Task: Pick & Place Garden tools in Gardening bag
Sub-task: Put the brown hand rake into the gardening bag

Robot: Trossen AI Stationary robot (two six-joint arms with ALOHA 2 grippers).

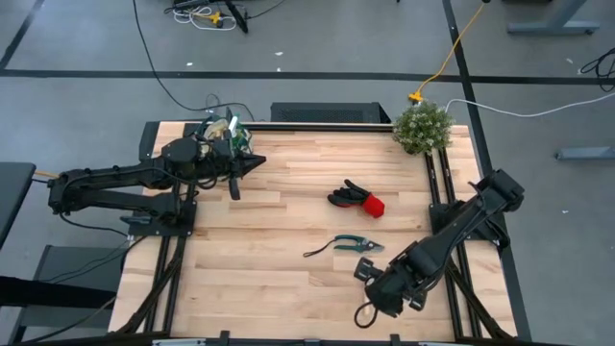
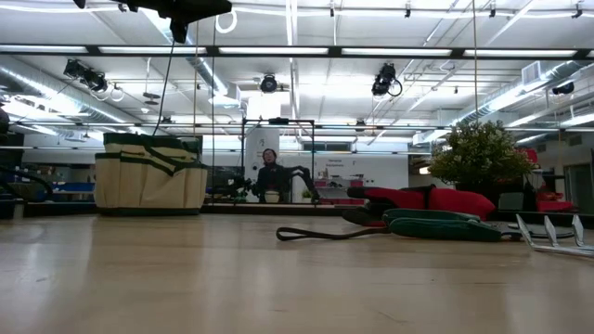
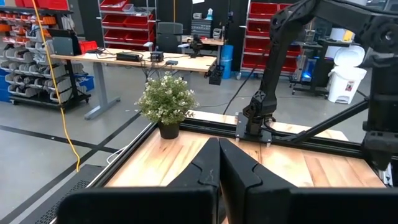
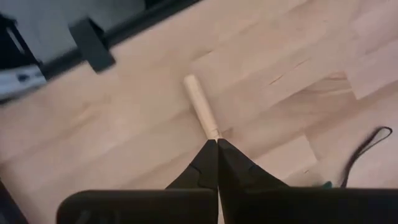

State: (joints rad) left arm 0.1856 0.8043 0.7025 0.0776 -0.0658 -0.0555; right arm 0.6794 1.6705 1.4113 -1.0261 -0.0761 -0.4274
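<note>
Lying on the pale wood table (image 1: 288, 279), a wooden handle (image 4: 200, 106) sticks out just past the right gripper (image 4: 217, 144), jaws pressed together in the air above it. The left gripper (image 1: 258, 163), also shut, hangs beside the bag (image 2: 150, 174). Shears (image 1: 357, 244) and gloves (image 1: 356, 199) lie between them; shelves fill the room behind.

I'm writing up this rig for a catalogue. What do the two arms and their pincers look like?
Both arms are dark, nearly black, built of jointed tubular segments. The left arm carries a wrist block with green and white parts of the bag showing behind it. The right arm has a black cable looping below its wrist. Each pincer, left pincer and right pincer, has two matte black fingers tapering to a point.
</note>
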